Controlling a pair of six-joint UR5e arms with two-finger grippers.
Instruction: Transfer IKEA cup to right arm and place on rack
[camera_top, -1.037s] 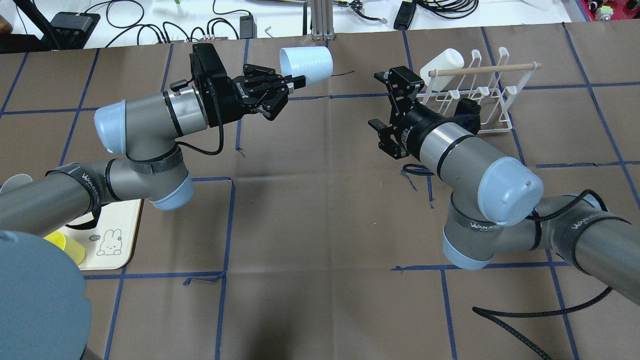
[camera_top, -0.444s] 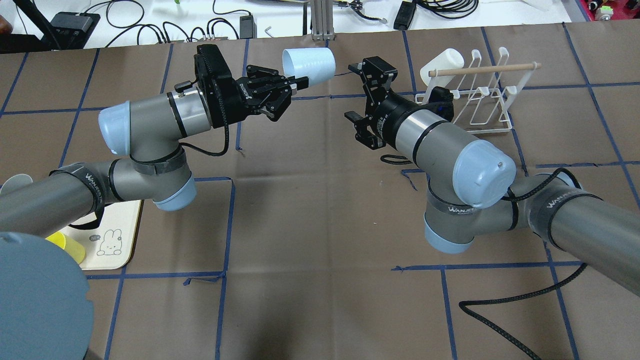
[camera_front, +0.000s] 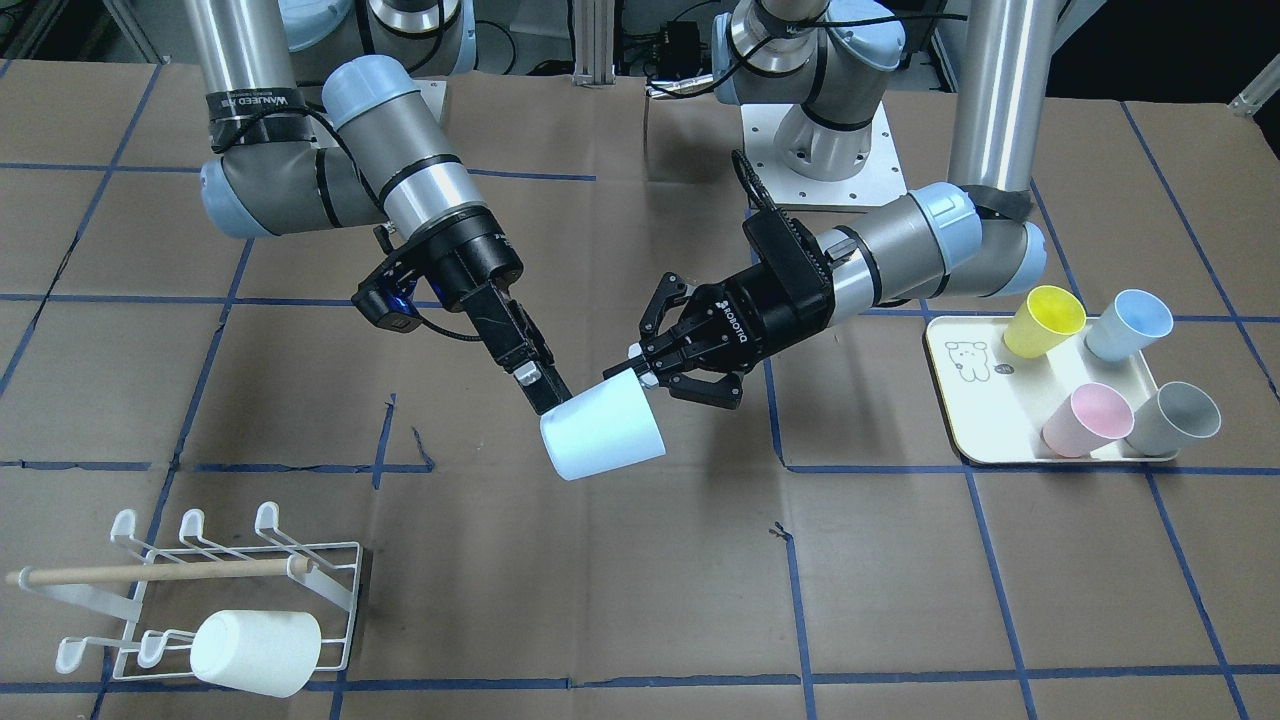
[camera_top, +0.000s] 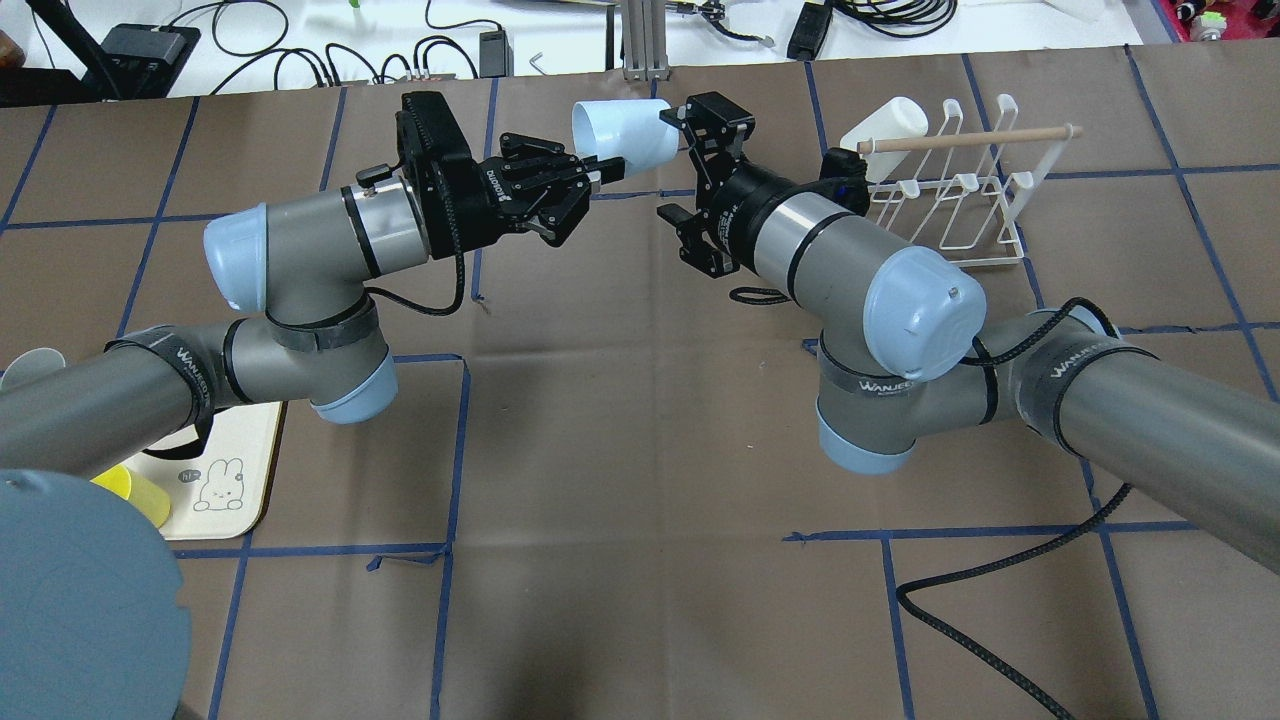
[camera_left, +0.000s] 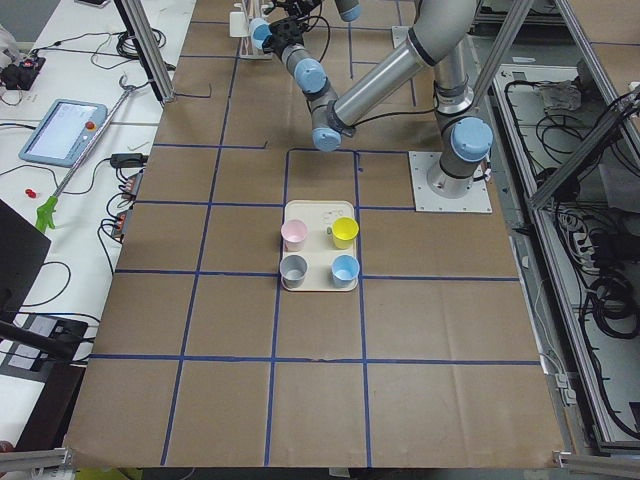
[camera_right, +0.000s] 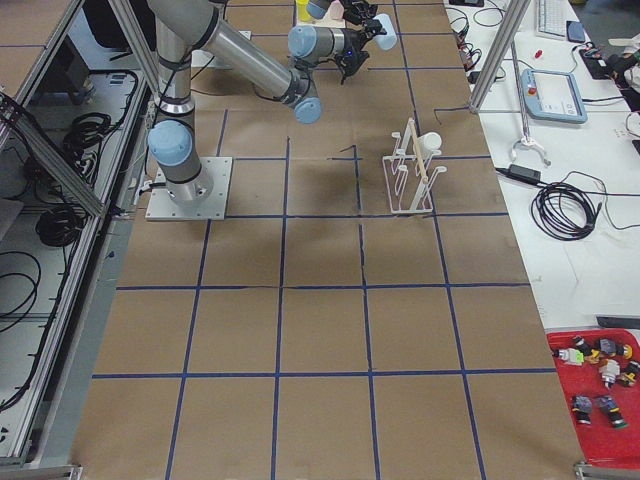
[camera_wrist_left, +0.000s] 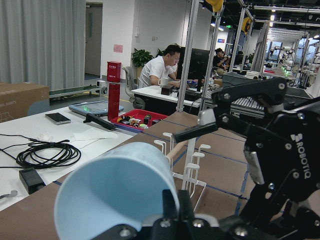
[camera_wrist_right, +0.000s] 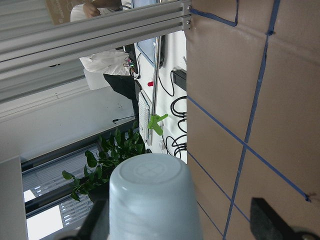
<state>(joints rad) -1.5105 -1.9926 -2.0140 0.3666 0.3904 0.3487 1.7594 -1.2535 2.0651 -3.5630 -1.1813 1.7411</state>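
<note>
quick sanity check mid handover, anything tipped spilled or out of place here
Nothing spilled or damaged. The white cup lies sideways, but it is hung on a prong of the rack. Only the blue tape grid has a few loose, curling ends.

white cup (camera_front: 255, 652) on rack (camera_front: 160, 573) end, remaining prongs free

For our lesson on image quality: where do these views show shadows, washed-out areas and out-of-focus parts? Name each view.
Front-facing view: soft shadows on the brown paper-covered table near the pale-blue plastic cup. Overhead view: the white bench at the top is washed out; the grey-blue rounded shape in the near corner looks soft. Right wrist view: the black finger at the bottom edge is blurred.
</note>
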